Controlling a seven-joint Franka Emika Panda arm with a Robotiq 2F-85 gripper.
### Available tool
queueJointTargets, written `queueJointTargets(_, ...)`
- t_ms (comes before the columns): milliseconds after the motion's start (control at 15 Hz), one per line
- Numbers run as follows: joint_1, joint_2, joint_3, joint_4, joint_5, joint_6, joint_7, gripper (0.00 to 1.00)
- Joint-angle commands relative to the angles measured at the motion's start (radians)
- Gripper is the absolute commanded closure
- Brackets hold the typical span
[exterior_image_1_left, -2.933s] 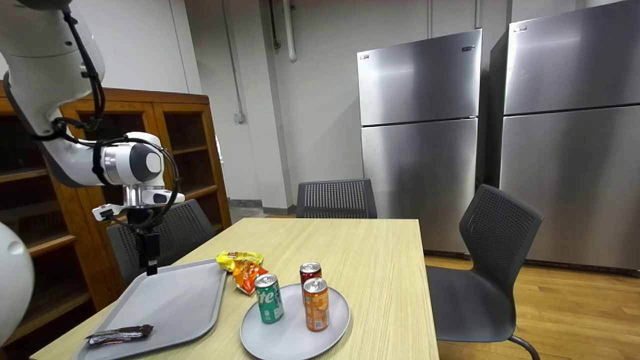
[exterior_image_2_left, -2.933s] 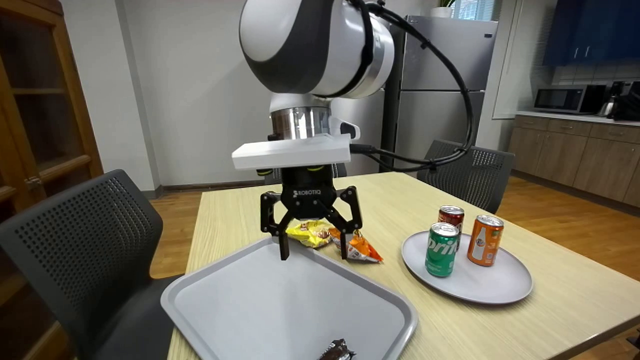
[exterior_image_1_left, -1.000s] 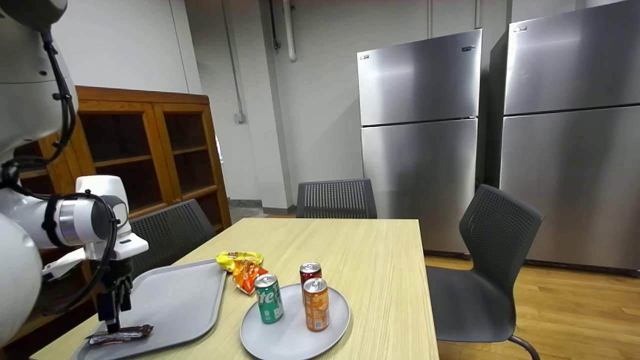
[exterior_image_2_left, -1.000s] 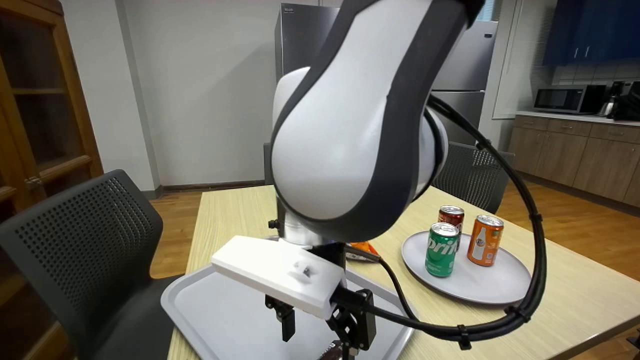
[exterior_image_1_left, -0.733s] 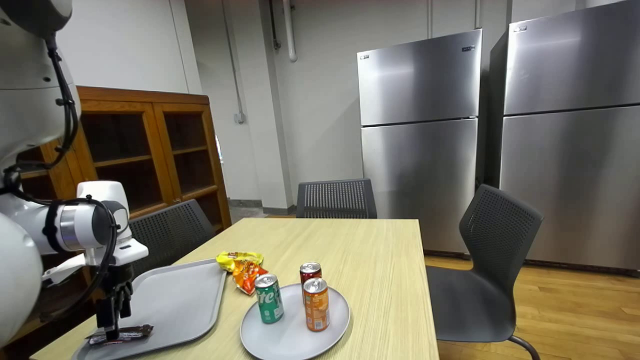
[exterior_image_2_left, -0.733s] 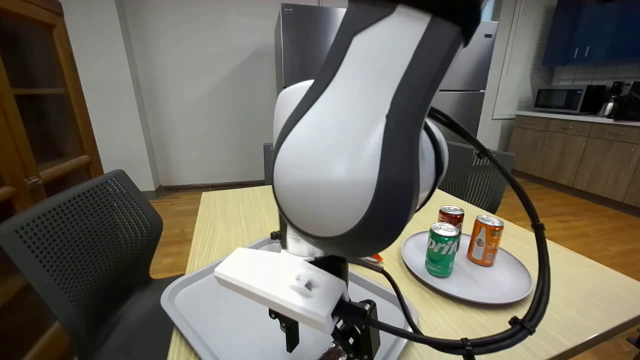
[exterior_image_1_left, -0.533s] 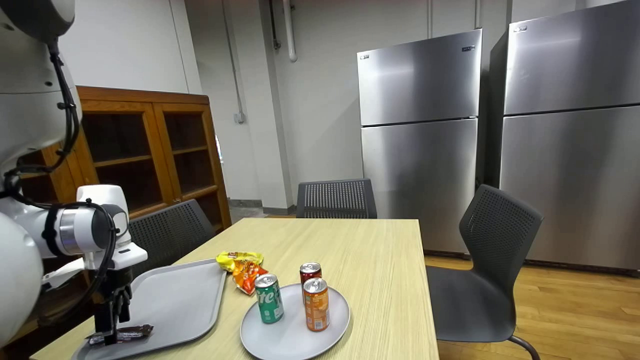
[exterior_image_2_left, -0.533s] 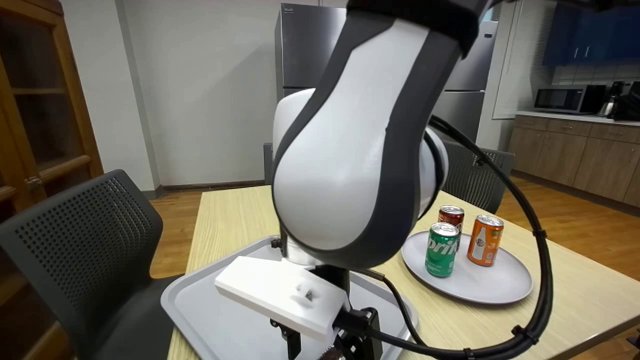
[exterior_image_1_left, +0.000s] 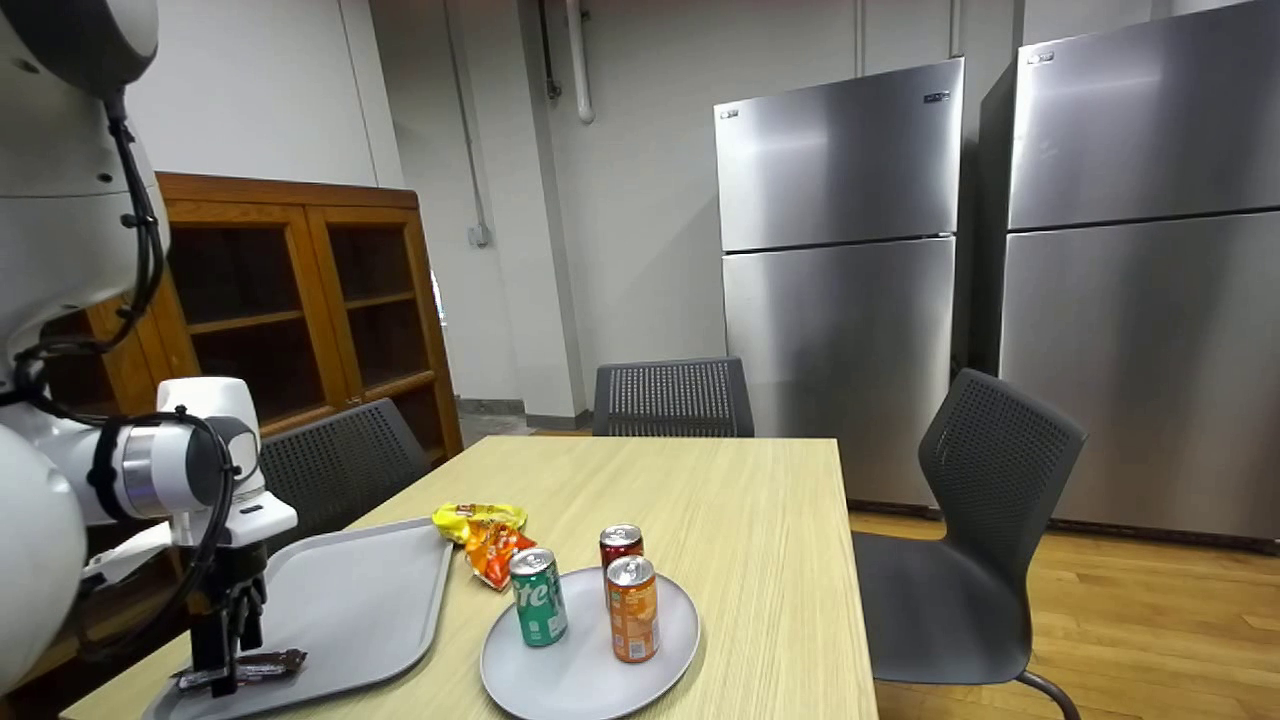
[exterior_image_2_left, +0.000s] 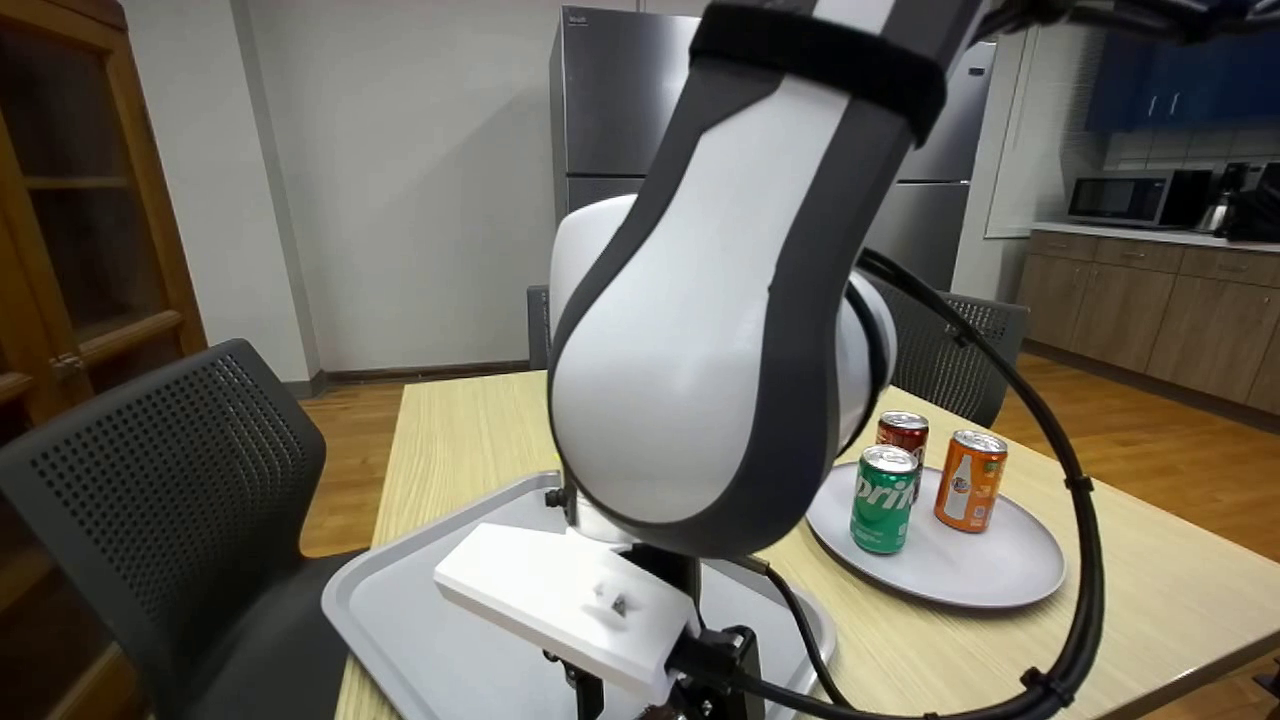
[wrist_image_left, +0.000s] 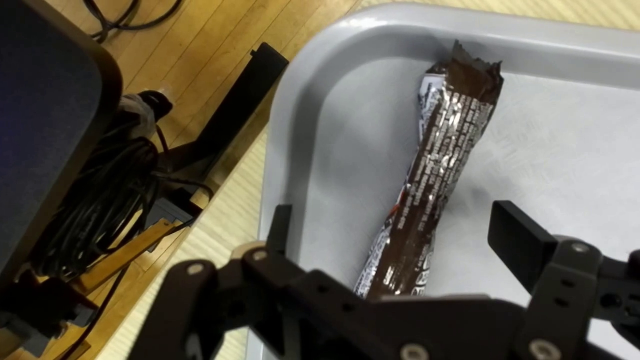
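A bar in a brown wrapper (wrist_image_left: 445, 135) lies on the grey tray (wrist_image_left: 565, 145), close to one rounded corner. My gripper (wrist_image_left: 390, 222) is open, with its two fingers on either side of the bar and a gap to it on both sides in the wrist view. The gripper body hides the bar's near end there. In an exterior view the fingers reach down to the bar (exterior_image_1_left: 283, 661) at about its middle, low over the tray (exterior_image_1_left: 350, 590). The arm and its white camera mount cover most of the bar and jaws in an exterior view (exterior_image_2_left: 560, 600).
A yellow bag (exterior_image_1_left: 470, 518) and an orange bag (exterior_image_1_left: 495, 552) lie beside the tray. A round plate (exterior_image_1_left: 560, 685) holds a green can (exterior_image_1_left: 538, 600), an orange can (exterior_image_1_left: 633, 612) and a red can (exterior_image_1_left: 621, 541). A chair (exterior_image_2_left: 170, 500) stands near the table edge.
From high over the tray, the gripper has come across and down to the bar, turning as it went. Lately it sank slightly lower. Its jaws stayed open and the bar has not moved.
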Motion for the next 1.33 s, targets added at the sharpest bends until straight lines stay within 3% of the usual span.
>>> queueJointTargets(0, 0.012, 0.015, -0.011, 0.015, 0.004, 0.017, 0.023, 0.25)
queueJointTargets(133, 0.011, 0.022, -0.016, 0.019, 0.006, 0.030, 0.022, 0.30)
queueJointTargets(467, 0.012, 0.034, -0.022, 0.031, 0.009, 0.048, 0.015, 0.71)
queueJointTargets(733, 0.014, 0.030, -0.028, 0.034, 0.007, 0.043, 0.014, 0.98)
queueJointTargets(1267, -0.006, -0.020, -0.006, 0.038, 0.016, 0.001, -0.015, 0.96)
